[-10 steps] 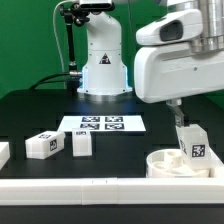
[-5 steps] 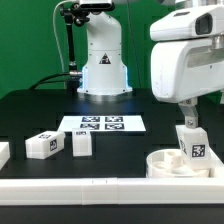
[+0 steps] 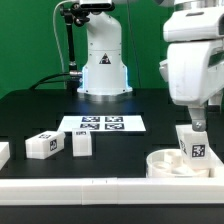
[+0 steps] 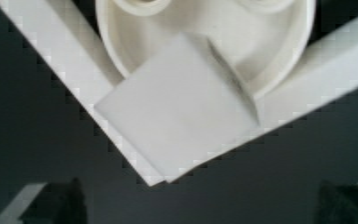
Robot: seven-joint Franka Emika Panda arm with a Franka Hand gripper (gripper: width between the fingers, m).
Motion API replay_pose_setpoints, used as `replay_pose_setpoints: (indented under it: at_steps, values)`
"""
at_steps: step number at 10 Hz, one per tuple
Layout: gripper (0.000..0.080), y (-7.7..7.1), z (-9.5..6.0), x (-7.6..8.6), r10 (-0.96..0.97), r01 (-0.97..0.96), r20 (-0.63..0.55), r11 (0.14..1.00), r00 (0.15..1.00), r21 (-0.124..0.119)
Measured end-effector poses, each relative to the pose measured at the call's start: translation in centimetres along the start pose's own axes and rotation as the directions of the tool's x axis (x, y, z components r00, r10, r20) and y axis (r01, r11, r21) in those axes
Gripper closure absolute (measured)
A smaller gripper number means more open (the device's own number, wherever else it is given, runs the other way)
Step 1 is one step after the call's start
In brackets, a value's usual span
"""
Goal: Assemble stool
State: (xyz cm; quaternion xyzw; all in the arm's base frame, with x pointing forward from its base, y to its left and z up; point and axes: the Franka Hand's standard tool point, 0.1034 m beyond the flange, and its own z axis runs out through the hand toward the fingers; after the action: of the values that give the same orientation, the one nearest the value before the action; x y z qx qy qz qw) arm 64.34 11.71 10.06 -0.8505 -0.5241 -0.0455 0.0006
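Turning gripper [image 3: 197, 123]: we see it rotating in place, jaws wide, holding nothing.
Leg [image 3: 192, 143]: upright in seat [image 3: 163, 163], let go.
Meaning: we judge one leg still needs gripping and screwing in; spare legs [image 3: 42, 145] wait.

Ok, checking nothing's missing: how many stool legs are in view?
4. One blocky white plastic leg stands upright on the round white disc seat at the exterior view's right; three more legs sit on the black table at its left. None looks hidden.
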Motion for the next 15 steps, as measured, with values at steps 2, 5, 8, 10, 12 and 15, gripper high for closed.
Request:
replay_pose_setpoints:
  at_steps: [2, 5, 8, 10, 12, 15]
  values:
    - [0.015, 0.2, 0.0, -0.2, -0.136, 0.136, 0.005, 0.991, 0.991, -0.002]
    - [0.015, 0.5, 0.2, -0.7, -0.352, 0.352, 0.024, 0.936, 0.936, -0.005]
    - [0.015, 0.3, 0.8, -1.0, -0.524, 0.525, 0.053, 0.851, 0.85, 0.006]
    - [0.015, 0.1, 1.4, -1.2, -0.531, 0.531, 0.054, 0.847, 0.846, 0.015]
    - [0.0236, 0.1, 1.6, -1.3, -0.529, 0.529, 0.054, 0.849, 0.847, 0.019]
    - [0.0458, 0.0, 1.9, -1.4, -0.524, 0.524, 0.054, 0.852, 0.85, 0.024]
